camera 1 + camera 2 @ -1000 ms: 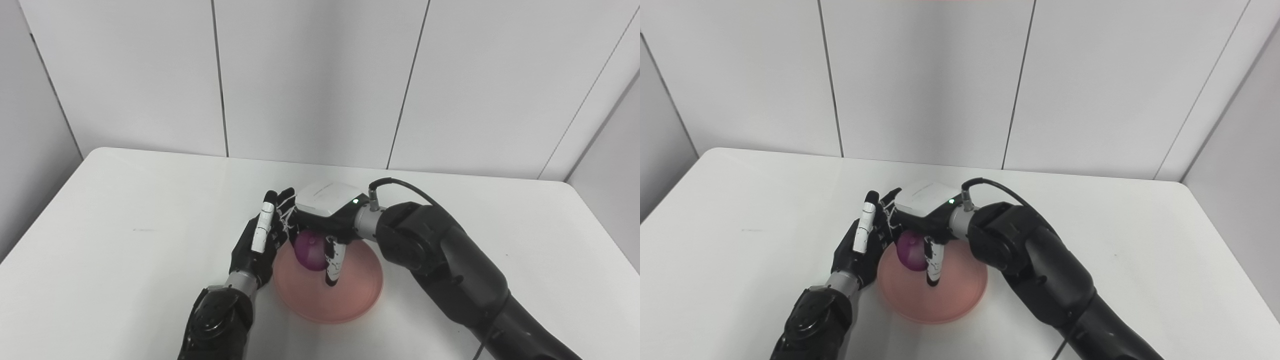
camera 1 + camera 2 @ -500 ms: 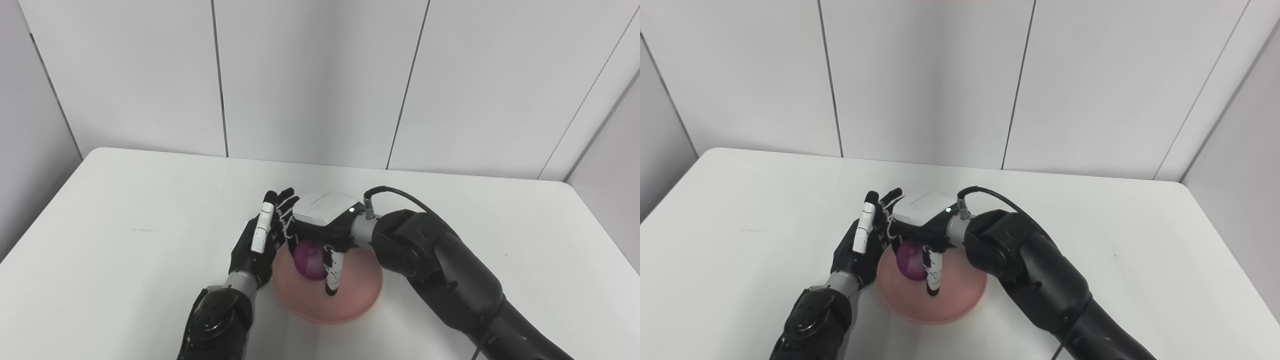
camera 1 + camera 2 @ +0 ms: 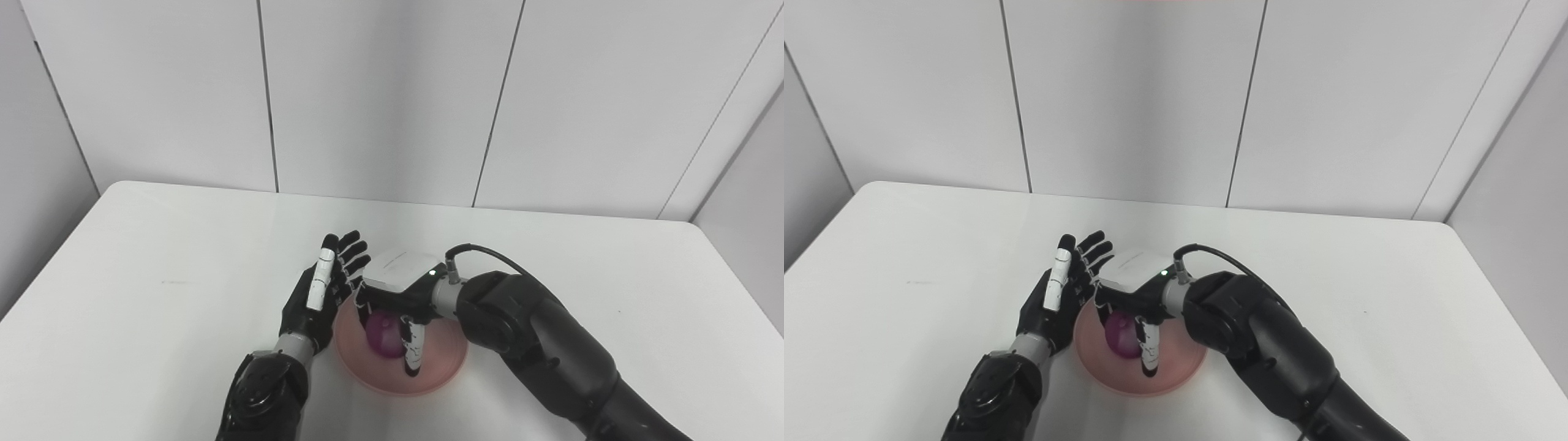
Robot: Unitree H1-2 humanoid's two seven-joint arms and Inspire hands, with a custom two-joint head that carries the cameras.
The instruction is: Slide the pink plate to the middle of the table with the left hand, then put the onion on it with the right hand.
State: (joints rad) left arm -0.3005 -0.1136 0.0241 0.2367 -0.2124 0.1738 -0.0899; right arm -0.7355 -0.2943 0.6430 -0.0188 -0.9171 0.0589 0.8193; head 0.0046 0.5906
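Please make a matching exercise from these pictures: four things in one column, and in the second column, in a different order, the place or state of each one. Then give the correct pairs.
Things
1. left hand
2. right hand
3. onion
4. pink plate

Places or states
A. purple, low over the plate under the fingers; contact with the plate cannot be seen
B. lies on the white table, near its middle
C. open, fingers spread, beside the plate's left rim
D. curled over the onion from above

Pairs: 1-C, 2-D, 3-A, 4-B
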